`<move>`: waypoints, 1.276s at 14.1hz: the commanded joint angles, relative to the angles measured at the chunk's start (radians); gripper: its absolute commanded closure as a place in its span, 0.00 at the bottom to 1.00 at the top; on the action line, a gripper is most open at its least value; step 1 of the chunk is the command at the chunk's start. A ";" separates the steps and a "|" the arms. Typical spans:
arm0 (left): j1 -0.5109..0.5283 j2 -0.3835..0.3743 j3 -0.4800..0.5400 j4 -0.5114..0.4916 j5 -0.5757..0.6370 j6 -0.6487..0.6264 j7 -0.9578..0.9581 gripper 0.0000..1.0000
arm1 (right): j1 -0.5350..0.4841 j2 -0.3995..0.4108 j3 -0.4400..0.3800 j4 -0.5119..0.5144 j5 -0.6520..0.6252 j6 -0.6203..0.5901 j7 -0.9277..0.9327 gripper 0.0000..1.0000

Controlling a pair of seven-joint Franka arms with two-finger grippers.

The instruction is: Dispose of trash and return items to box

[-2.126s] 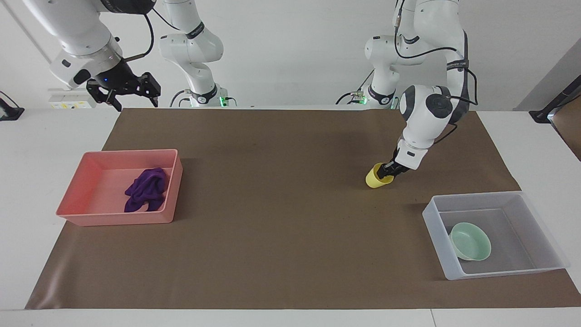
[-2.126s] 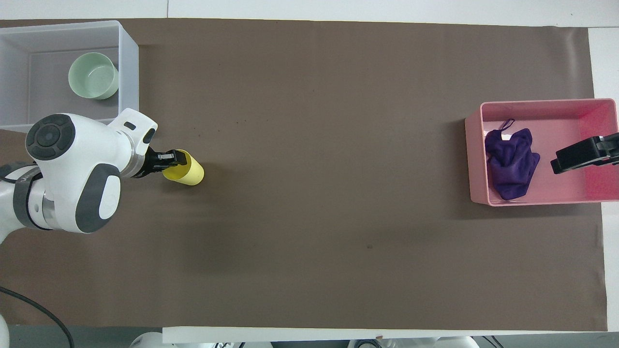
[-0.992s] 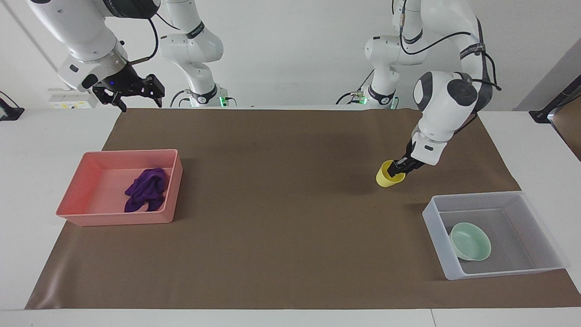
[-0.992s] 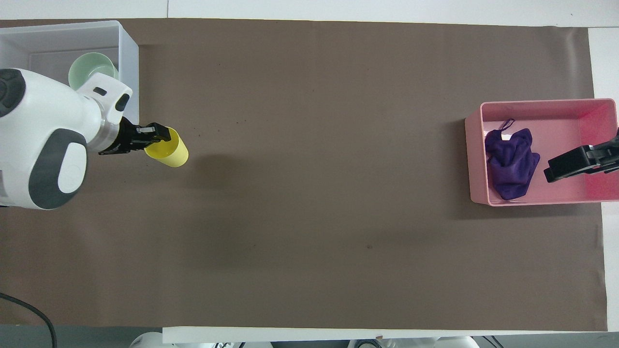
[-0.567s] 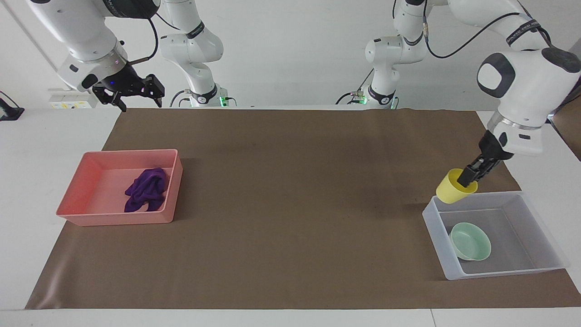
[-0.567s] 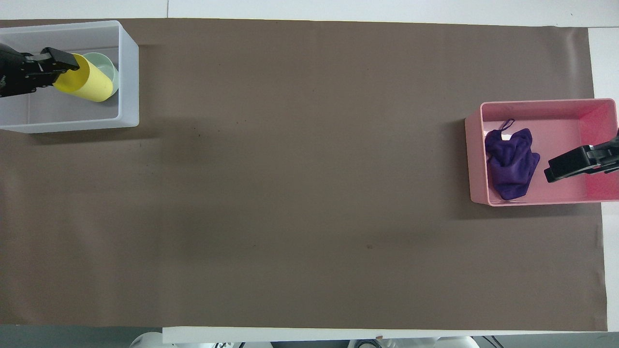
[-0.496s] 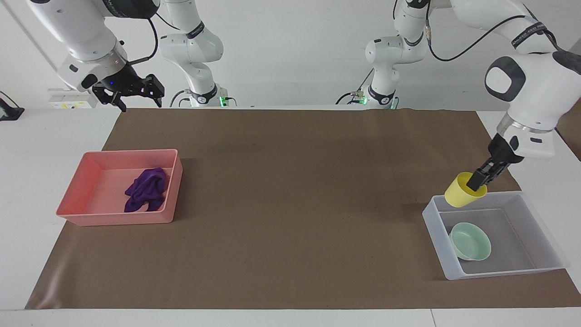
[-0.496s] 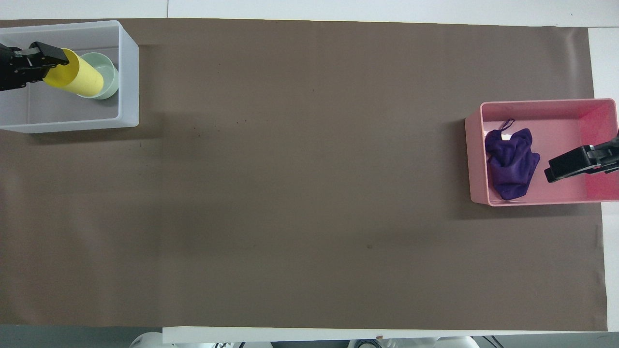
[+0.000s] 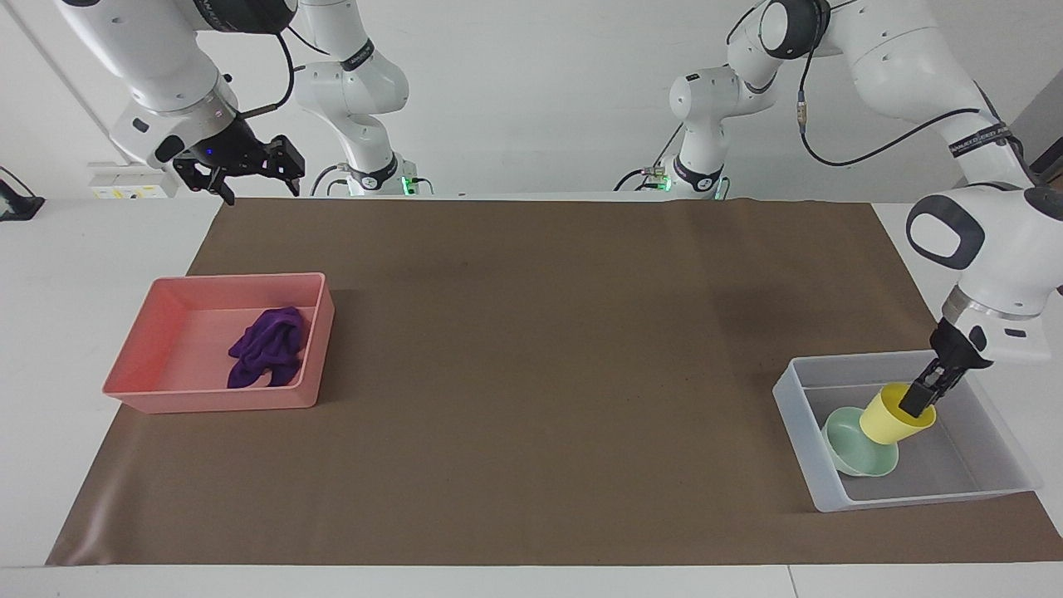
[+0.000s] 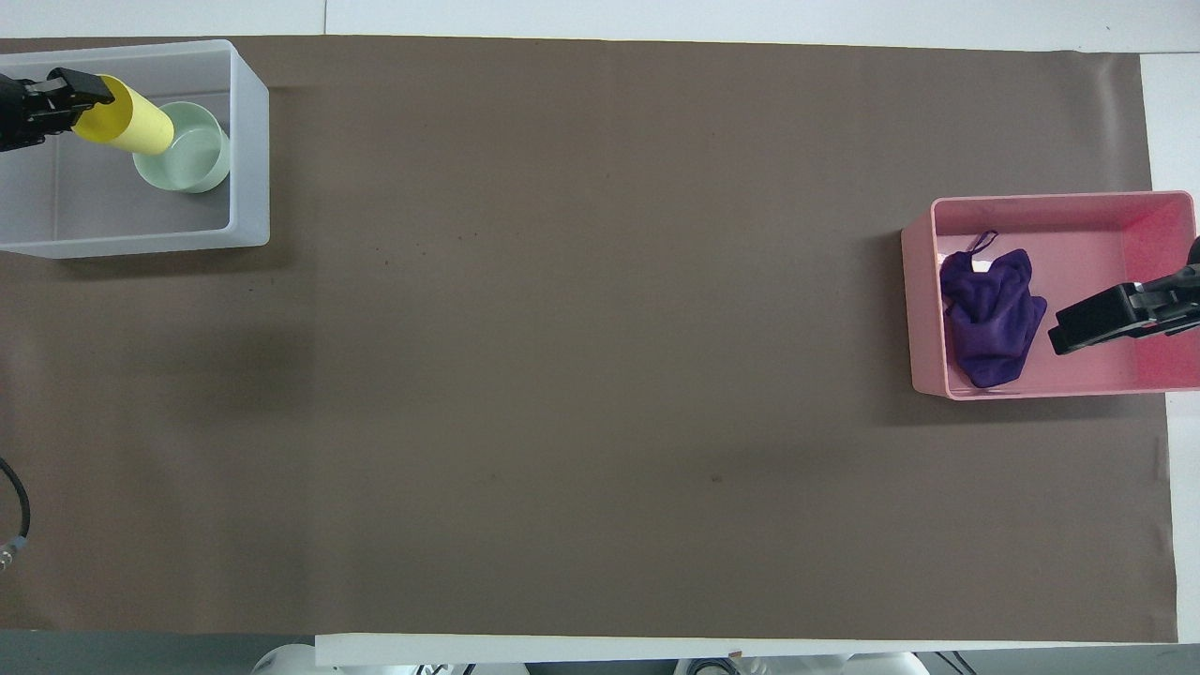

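At lower right of the facing view, the left hand (image 9: 916, 404) gripped the small yellow plastic cup (image 9: 893, 419) by its rim, tilted inside the translucent grey plastic bin (image 9: 799, 414), over the pale mint-green bowl (image 9: 855, 454); the right hand (image 9: 246, 175) waited open at upper left

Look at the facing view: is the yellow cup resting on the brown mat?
No: the yellow cup is held tilted by the left gripper above the green bowl, inside the clear bin.

Yellow cup (image 9: 890, 422), mint-green bowl (image 9: 855, 458), purple rag (image 9: 267, 346).
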 commanded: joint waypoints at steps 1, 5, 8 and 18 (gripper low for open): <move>-0.007 0.025 -0.002 -0.030 0.002 0.057 0.007 1.00 | -0.001 -0.023 0.002 -0.026 0.003 0.006 -0.001 0.00; -0.003 0.029 -0.002 -0.043 0.004 0.059 0.021 0.20 | -0.003 -0.023 0.002 -0.024 0.005 0.006 0.005 0.00; -0.012 -0.009 -0.003 -0.037 0.008 0.047 0.022 0.00 | -0.001 -0.023 0.002 -0.024 0.003 0.014 0.012 0.00; -0.118 -0.487 -0.016 -0.095 0.011 -0.743 0.168 0.00 | -0.003 -0.023 0.002 -0.038 0.005 0.064 0.012 0.00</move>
